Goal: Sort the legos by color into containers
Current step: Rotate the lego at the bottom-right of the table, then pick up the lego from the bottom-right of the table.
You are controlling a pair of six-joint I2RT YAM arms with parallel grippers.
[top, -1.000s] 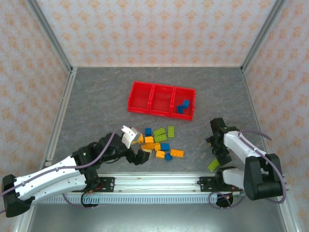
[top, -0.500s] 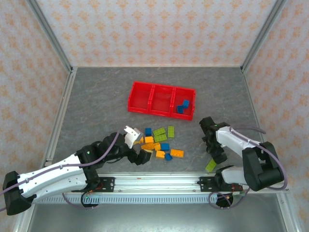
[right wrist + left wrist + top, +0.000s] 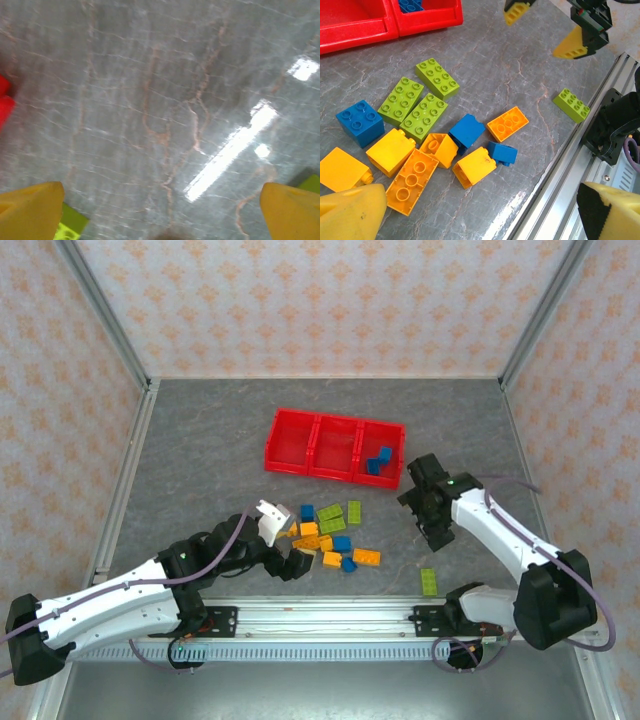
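The legos (image 3: 330, 536) lie in a loose pile of orange-yellow, lime green and blue bricks in front of the red containers (image 3: 290, 440). The right bin holds two blue bricks (image 3: 378, 462). A lone green brick (image 3: 429, 581) lies flat near the front rail. My left gripper (image 3: 283, 543) hangs open at the pile's left edge. In the left wrist view an orange brick (image 3: 475, 167) and a small blue brick (image 3: 502, 152) sit just ahead of the open left gripper (image 3: 480, 220). My right gripper (image 3: 422, 508) is open and empty over bare table, right of the pile.
The metal front rail (image 3: 330, 618) runs in front of the pile and the lone green brick (image 3: 571, 105). Patterned walls enclose the table on three sides. In the right wrist view, blurred grey table lies under the right gripper (image 3: 160, 220), with a green brick corner (image 3: 70, 226) at lower left.
My right arm has swung away from the lone green brick, up and left toward the tray's right end. That brick now lies flat, slightly shifted left. The left arm barely moved.
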